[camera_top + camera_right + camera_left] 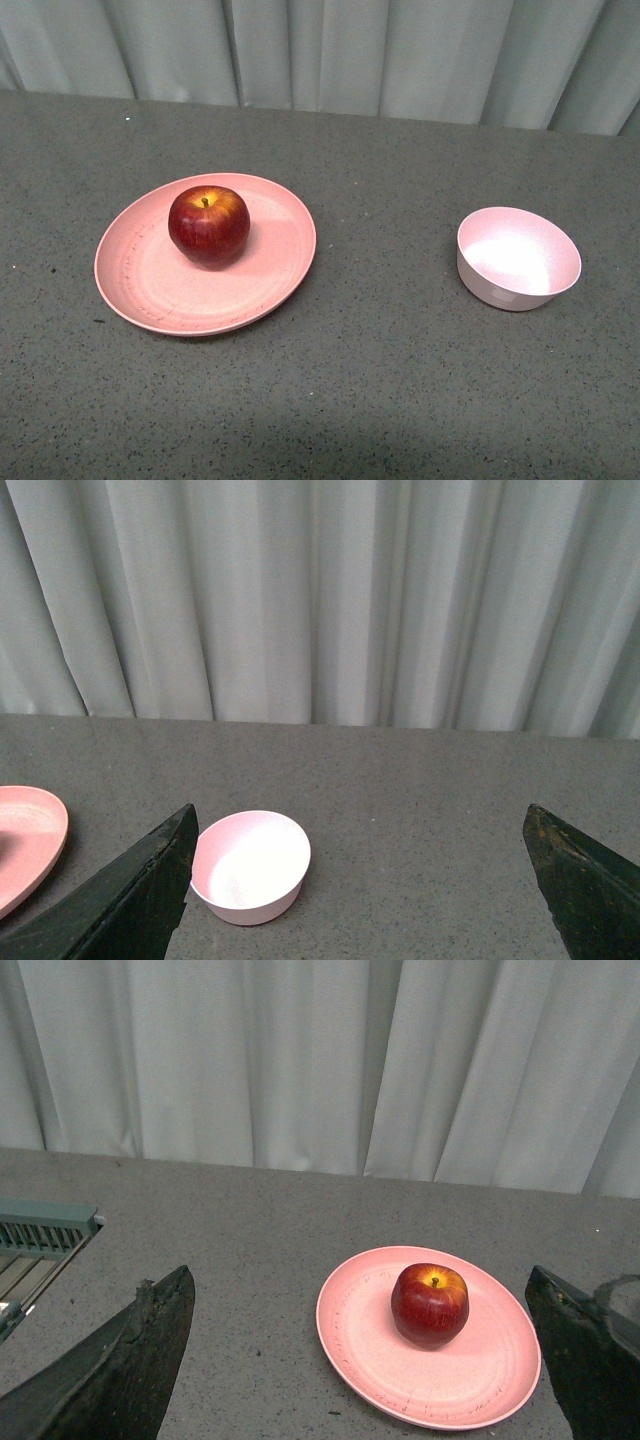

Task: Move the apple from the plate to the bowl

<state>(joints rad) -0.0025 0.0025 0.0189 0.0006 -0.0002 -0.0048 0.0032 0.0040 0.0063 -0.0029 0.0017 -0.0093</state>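
Observation:
The dark-red apple (208, 226) sits upright on the salmon-pink plate (275, 268) at the table's left. The empty pale pink bowl (518, 257) stands to the right, apart from the plate. Neither arm shows in the front view. In the left wrist view the apple (429, 1304) and plate (360, 1335) lie ahead of my open, empty left gripper (362, 1360), well short of them. In the right wrist view the bowl (250, 866) lies ahead near one finger of my open, empty right gripper (360, 880), and the plate's edge (25, 842) shows.
The table (380, 380) is dark grey and speckled. A pale curtain (320, 50) hangs behind its far edge. A grey-green slatted object (40, 1240) lies at the edge of the left wrist view, beside the left gripper.

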